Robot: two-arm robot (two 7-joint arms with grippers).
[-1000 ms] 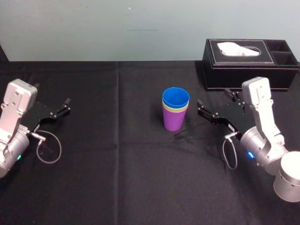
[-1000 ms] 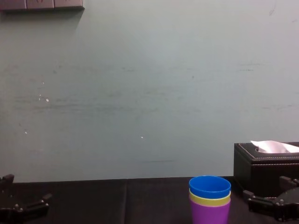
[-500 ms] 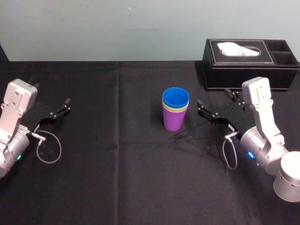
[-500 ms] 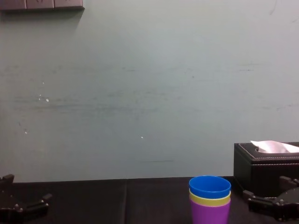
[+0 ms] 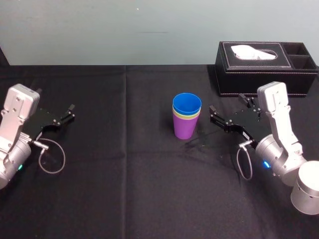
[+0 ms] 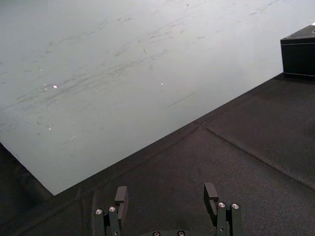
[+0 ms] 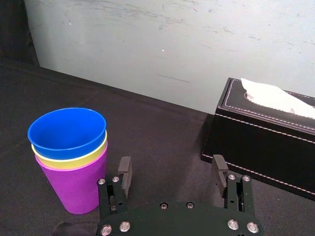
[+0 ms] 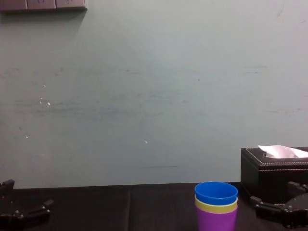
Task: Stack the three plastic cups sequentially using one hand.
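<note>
The three plastic cups stand nested upright in one stack at the middle of the black table: the purple cup at the bottom, the yellow-green cup's rim above it, and the blue cup on top. The stack also appears in the right wrist view and the chest view. My right gripper hovers just right of the stack, open, with nothing between its fingers and clear of the cups. Far to the left rests my left gripper, open and holding nothing.
A black tissue box with a white tissue stands at the back right, behind my right gripper. A grey-green wall closes the table's far edge. Black cloth covers the table.
</note>
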